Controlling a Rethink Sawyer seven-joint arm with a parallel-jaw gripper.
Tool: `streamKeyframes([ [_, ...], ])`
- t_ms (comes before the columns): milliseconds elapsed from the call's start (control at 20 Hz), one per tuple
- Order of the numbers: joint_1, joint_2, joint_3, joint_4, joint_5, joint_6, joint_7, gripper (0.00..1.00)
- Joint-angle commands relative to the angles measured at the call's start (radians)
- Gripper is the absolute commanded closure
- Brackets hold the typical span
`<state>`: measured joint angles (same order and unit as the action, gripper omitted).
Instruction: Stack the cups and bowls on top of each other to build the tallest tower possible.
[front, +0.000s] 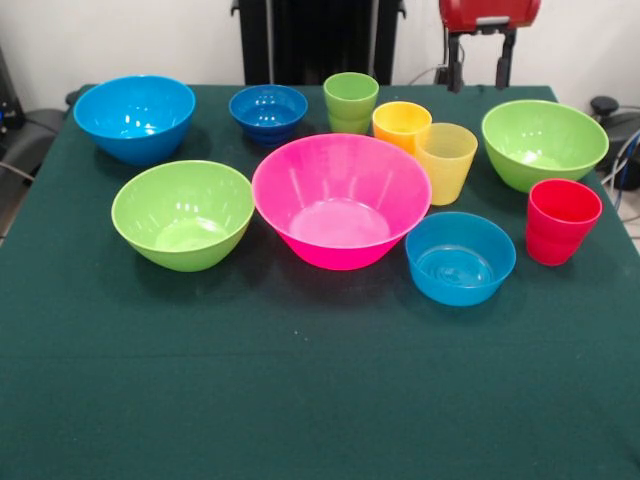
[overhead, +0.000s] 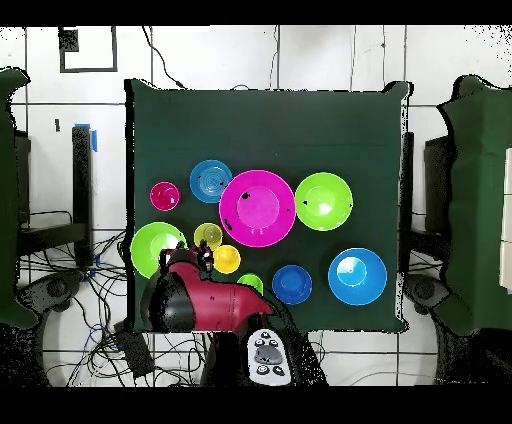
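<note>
Green tabletop (front: 300, 400) crowded: gripper (front: 480, 62), fingers apart and empty, could knock the close-set orange cup (front: 401, 124) and yellow cup (front: 446, 160) over.

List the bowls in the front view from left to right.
Medium bright blue bowl → lime green bowl → small dark blue bowl → large pink bowl → small light blue bowl → second lime green bowl.
</note>
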<state>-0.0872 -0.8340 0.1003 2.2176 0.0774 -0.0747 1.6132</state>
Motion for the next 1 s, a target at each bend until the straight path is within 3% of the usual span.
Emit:
streamKeyframes([
  [50,0.042,-0.01,-0.057,-0.081,-0.033,0.339,0.035,0.0],
  [300,0.042,-0.001,-0.057,-0.105,-0.047,0.353,0.048,0.0],
  [650,0.042,0.095,-0.046,-0.198,-0.053,0.333,0.067,0.0],
  [1000,0.03,0.113,-0.013,-0.252,-0.033,0.4,0.061,0.0],
])
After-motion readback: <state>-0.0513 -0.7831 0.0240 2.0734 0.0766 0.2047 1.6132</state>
